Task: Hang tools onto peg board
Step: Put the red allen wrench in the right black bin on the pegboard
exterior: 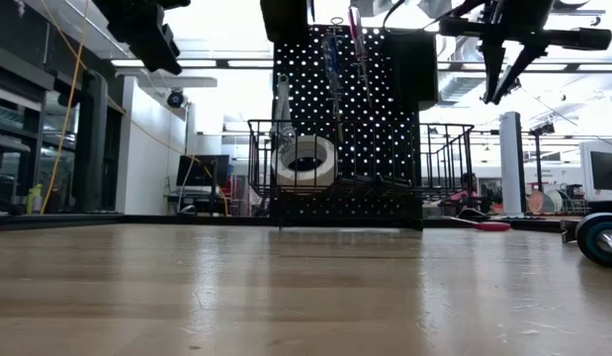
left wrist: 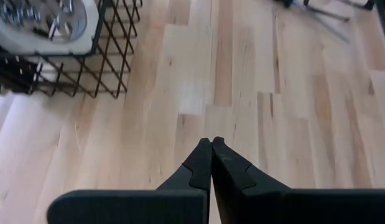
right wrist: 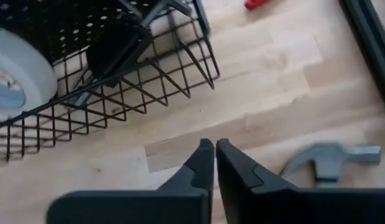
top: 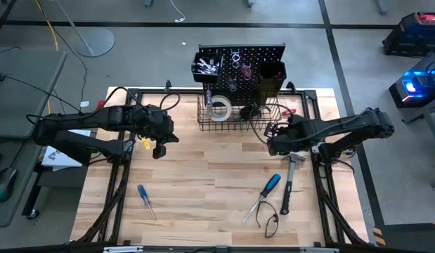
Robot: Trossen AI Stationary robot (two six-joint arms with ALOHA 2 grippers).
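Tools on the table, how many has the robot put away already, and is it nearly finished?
Partly done. The white tape roll sits in the wire basket, and some tools hang on the peg board. Both hands are shut and empty: the right hand hovers near the hammer, the left hand waits. A blue screwdriver, another screwdriver and pliers remain.

The table [top: 203, 183] is pale wood in planks, smooth with a soft sheen. The peg board [top: 249, 60] looks like matt black sheet dotted with holes, and its basket [right wrist: 180, 74] is thin black wire. The tape roll [right wrist: 18, 74] is white and matt. The hammer [right wrist: 332, 158] has a dull grey metal head. The screwdriver [top: 272, 184] handle is glossy blue plastic.
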